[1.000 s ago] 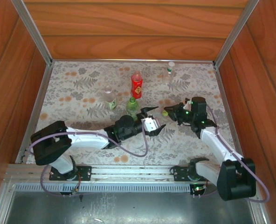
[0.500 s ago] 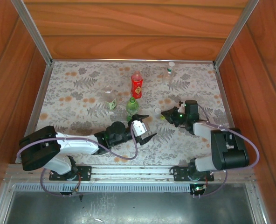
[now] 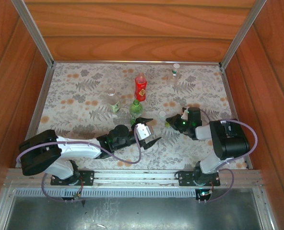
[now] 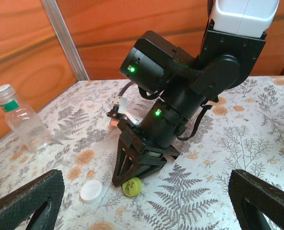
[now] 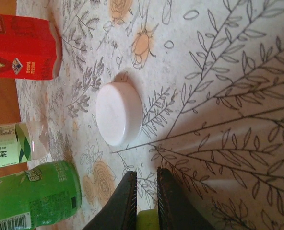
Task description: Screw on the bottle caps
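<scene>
Now right arm [image 3: 228,139] is folded low, right gripper [image 4: 124,180] tips down, pinched nearly closed on yellow-green cap [image 4: 131,186] resting on table [image 3: 75,91] a little right of its middle. Left arm [image 3: 79,148] lies stretched low, left gripper [image 3: 150,130] spread wide, empty.

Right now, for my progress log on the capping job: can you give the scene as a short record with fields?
left gripper: open, empty
right gripper: shut on the yellow-green cap
white cap: loose on the tablecloth, beside the right gripper
far clear bottle: upright, capped
red bottle, green bottle, labelled clear bottle: upright, mid-table
</scene>
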Motion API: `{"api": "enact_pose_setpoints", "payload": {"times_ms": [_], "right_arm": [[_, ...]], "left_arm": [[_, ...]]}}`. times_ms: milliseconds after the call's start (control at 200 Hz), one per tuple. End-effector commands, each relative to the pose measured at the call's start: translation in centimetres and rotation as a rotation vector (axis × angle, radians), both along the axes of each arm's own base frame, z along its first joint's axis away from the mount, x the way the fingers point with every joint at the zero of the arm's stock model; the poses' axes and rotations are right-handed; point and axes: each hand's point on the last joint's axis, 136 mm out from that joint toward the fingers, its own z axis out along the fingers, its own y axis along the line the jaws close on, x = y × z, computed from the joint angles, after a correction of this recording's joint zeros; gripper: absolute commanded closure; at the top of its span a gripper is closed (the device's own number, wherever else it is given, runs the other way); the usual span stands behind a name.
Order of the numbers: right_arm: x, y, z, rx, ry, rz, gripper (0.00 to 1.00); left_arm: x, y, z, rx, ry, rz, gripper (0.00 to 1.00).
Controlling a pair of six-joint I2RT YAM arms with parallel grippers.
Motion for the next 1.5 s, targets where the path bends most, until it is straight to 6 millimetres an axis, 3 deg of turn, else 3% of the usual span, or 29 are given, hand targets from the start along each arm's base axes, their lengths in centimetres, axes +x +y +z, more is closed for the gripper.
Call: {"api": "enact_pose_setpoints", "payload": {"times_ms": [0,260,450,730,884,1019,1209,1494], "right_arm": [[-0.3,-0.9,-1.3,-0.060,-0.011,-0.022,0.88],[-0.7,-2.3,-1.1,-0.137,0.016,-0.066,0.68],[-0.8,-3.2,0.3,-0.199,0.025,-0.079,0.49],[-0.9,-3.4,5.2,-0.323,-0.146,0.015,0.26],[-1.5,-2.3,7.4,-0.415,-0.276,0.132,0.20],[-2.1,-1.4,8.6,-0.477,-0.338,0.192,0.17],[-2.0,-0.3,9.5,-0.513,-0.399,0.197,0.15],[-1.9,-0.5,9.7,-0.542,-0.412,0.170,0.15]], "left_arm": [[-0.8,0.2,1.0,-0.026,0.000,-0.023,0.07],[-1.0,0.5,1.3,-0.031,-0.003,-0.028,0.07],[-0.9,1.5,-0.2,-0.006,0.013,-0.012,0.06],[1.2,6.8,-1.5,-0.073,0.154,0.118,0.00],[4.1,10.9,-2.5,-0.114,0.205,0.279,0.00],[5.9,12.4,-2.2,-0.136,0.194,0.365,0.00],[8.6,12.8,-3.0,-0.143,0.168,0.402,0.00],[10.4,10.1,-3.0,-0.154,0.137,0.329,0.00]]}}
